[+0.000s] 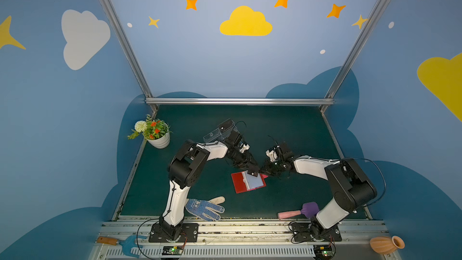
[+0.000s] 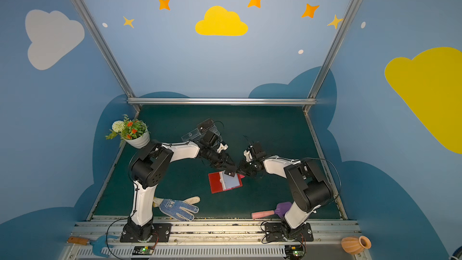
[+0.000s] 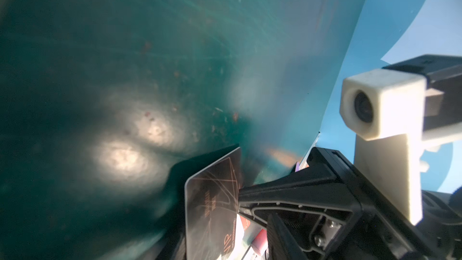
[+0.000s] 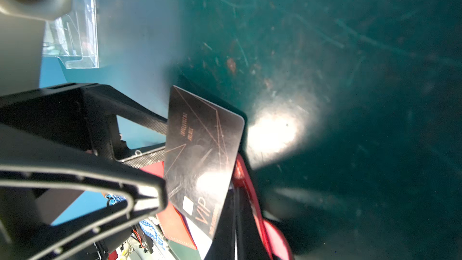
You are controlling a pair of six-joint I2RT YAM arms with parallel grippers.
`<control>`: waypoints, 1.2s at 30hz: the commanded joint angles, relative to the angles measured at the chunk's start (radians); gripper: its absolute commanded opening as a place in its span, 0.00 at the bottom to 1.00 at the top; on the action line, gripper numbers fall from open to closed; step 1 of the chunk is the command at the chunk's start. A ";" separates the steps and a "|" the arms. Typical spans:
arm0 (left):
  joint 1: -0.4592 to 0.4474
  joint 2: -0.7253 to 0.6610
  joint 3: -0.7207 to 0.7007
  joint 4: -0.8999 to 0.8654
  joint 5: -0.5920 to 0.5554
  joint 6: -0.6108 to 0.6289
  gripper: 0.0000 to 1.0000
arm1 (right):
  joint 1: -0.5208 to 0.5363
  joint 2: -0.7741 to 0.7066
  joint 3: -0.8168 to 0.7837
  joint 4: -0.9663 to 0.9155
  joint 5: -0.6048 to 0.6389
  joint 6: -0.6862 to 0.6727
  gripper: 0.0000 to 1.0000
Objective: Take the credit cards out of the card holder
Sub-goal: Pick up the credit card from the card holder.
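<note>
dark vip card [image 4: 202,146], copper lines, open red card holder [image 1: 238,183]

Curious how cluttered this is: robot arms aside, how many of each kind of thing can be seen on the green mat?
Dark cards: 2
Red wallet: 1
Clear stand: 1
Flower pot: 1
Glove: 1
Purple scoop: 1
Total: 7

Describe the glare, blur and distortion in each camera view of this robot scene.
In the left wrist view, white glare patches sit on the blurred dark green mat; in the right wrist view, a glint whitens the dark brown thin-lined card; in both top views, wide-angle distortion splays the silver metal frame posts.
</note>
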 commanded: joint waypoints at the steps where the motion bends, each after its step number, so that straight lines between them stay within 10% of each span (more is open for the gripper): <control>1: -0.012 -0.008 -0.036 0.027 -0.006 -0.031 0.48 | 0.008 0.024 -0.003 -0.002 0.012 -0.016 0.02; 36: -0.020 0.000 -0.009 0.064 0.018 -0.088 0.48 | 0.020 0.030 0.021 -0.028 0.013 -0.039 0.00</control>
